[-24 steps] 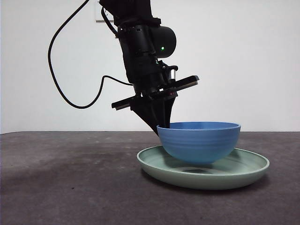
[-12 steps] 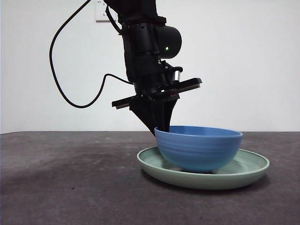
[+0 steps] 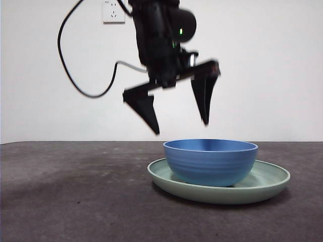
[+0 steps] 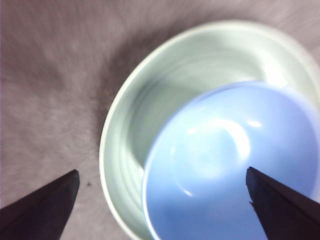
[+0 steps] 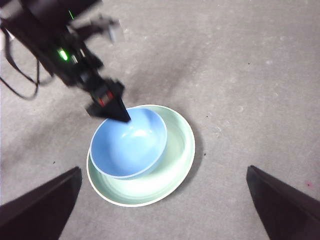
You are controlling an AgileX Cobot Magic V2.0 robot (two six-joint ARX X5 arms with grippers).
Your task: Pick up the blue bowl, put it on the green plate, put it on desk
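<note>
Bowl down: the round, ridged, medium-blue bowl [image 3: 210, 161] sits inside the wide, glossy, pale mint-green plate [image 3: 267, 185] on the dark grey-brown matt surface [image 3: 75, 201]. Left pincer [image 3: 181, 128] hangs above the bowl, jaws spread, gripping nothing. Right pincer [image 5: 162, 200], high above, jaws spread too.

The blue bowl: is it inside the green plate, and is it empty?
Yes, both. The blue bowl sits upright in the green plate, off-centre, with nothing inside it. The left gripper hangs open above the bowl.
</note>
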